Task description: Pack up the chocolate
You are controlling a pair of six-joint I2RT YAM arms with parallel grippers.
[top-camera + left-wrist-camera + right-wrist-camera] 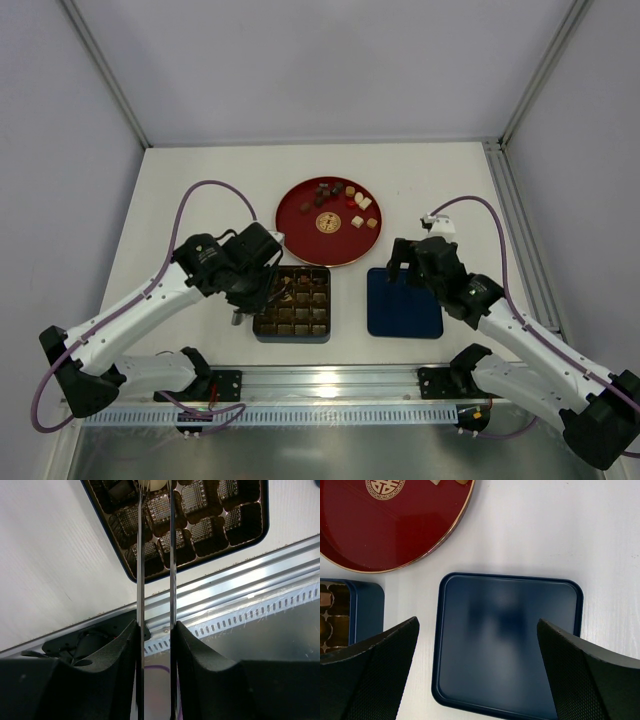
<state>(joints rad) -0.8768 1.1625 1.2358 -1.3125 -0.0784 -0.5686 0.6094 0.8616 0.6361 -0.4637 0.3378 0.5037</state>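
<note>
Loose chocolates (pixel 338 194), brown, cream-white and reddish, lie on the far part of a red round plate (pixel 300 225). An open dark blue box (pixel 293 304) with a brown compartment tray (pixel 202 510) holds some brown pieces (pixel 326 600). My left gripper (pixel 272 290) hangs over the box's left part. Its thin metal blades (pixel 156 487) are closed on a cream-white chocolate (pixel 155 484) at the top edge of the left wrist view. My right gripper (pixel 400 272) is open and empty (pixel 479 680) above the dark blue lid (pixel 507 640).
The dark blue square lid (pixel 403 302) lies flat right of the box. The plate (pixel 395 530) carries a flat gold emblem (pixel 385 486) at its middle. A slotted metal rail (pixel 240 605) runs along the table's near edge. Grey walls enclose the table.
</note>
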